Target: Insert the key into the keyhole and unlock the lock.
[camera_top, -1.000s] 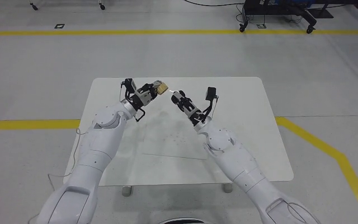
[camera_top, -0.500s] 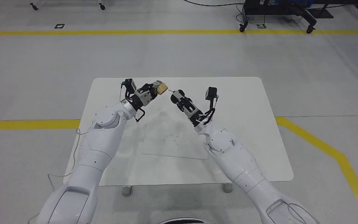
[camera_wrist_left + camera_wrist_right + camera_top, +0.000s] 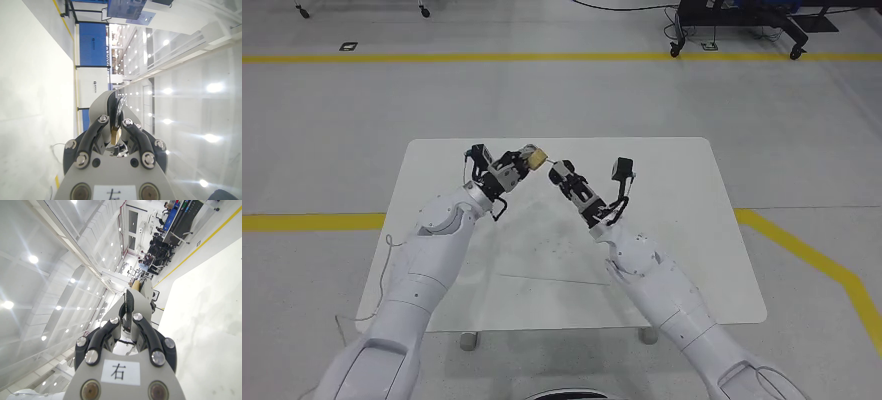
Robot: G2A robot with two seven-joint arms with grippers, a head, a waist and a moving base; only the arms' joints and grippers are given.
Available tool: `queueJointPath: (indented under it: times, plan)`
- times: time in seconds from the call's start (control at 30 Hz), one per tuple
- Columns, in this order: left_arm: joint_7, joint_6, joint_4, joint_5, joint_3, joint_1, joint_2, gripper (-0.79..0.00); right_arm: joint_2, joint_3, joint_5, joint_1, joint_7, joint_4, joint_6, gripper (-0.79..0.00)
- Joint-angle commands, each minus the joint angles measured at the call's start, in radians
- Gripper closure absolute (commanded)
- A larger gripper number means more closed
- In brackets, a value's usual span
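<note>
My left gripper [image 3: 523, 160] is held above the far middle of the white table [image 3: 682, 210], shut on a brass padlock [image 3: 533, 157] whose body sticks out past the fingertips. In the left wrist view the padlock [image 3: 115, 134] sits between the closed fingers [image 3: 102, 106] with its silver shackle [image 3: 120, 108]. My right gripper [image 3: 557, 171] faces it from a short gap away, shut on a thin key [image 3: 549, 165]. The right wrist view has the key [image 3: 123, 313] pinched between its fingers [image 3: 146, 294] and the padlock [image 3: 136, 285] just beyond the tips.
Both grippers hang in the air over the table. Yellow floor lines [image 3: 542, 57] run behind and beside it. A dark wheeled rack [image 3: 742, 20] stands on the floor at the far right, well off the table.
The left arm has shifted slightly to the right, carrying the padlock a little closer to the key. The right gripper has barely moved.
</note>
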Motion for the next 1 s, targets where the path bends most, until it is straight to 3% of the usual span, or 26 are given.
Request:
queueJointPath:
  times: [0.0, 0.07, 0.3, 0.43, 0.53, 0.97]
  plan:
    - [0.025, -0.035, 0.017, -0.057, 0.026, 0.003, -0.017, 0.000, 0.000, 0.010, -0.093, -0.025, -0.117, -0.025, -0.005, 0.000]
    - [0.034, -0.065, 0.048, -0.116, 0.047, -0.008, -0.034, 0.000, -0.006, 0.009, -0.181, -0.052, -0.254, -0.057, 0.000, 0.000]
    - [0.053, -0.284, 0.171, -0.192, 0.104, -0.057, -0.087, 0.000, -0.017, -0.020, -0.343, -0.108, -0.381, -0.116, 0.051, 0.000]
    - [0.021, -0.376, 0.234, -0.194, 0.112, -0.088, -0.102, 0.000, -0.023, -0.036, -0.399, -0.115, -0.394, -0.130, 0.108, 0.000]
    - [0.002, -0.442, 0.267, -0.175, 0.116, -0.102, -0.109, 0.000, -0.030, -0.045, -0.488, -0.125, -0.489, -0.138, 0.146, 0.000]
    - [-0.092, -0.471, 0.329, -0.216, 0.105, -0.117, -0.129, 0.000, -0.059, -0.083, -0.549, -0.108, -0.544, -0.098, 0.190, 0.000]
